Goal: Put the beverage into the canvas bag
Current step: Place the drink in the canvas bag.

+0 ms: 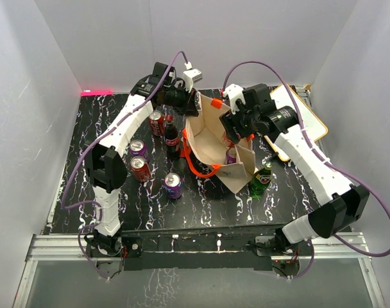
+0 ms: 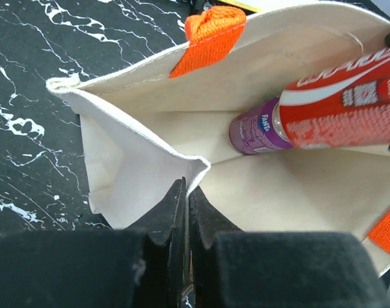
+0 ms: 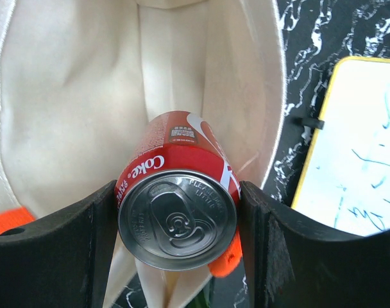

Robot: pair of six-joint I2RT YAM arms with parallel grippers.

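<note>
Toward the far edge of the table (image 1: 201,205), the left hand (image 2: 186,196) pinches the rim of the limp canvas bag (image 2: 291,186) while the right hand (image 3: 177,205) grips a glossy red can (image 3: 176,154) inside it.

The canvas bag (image 2: 291,186) is matt woven cloth; its orange handles (image 2: 211,32) are coarse webbing. The Coke can (image 3: 177,221) is glossy metal with a brushed lid.

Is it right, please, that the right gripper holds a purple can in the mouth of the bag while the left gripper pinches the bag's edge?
Not quite: the can in the right gripper is red, a Coke, not purple, as the right wrist view shows. The rest stands: it is held in the mouth of the bag, and the left gripper pinches the bag's edge.
</note>
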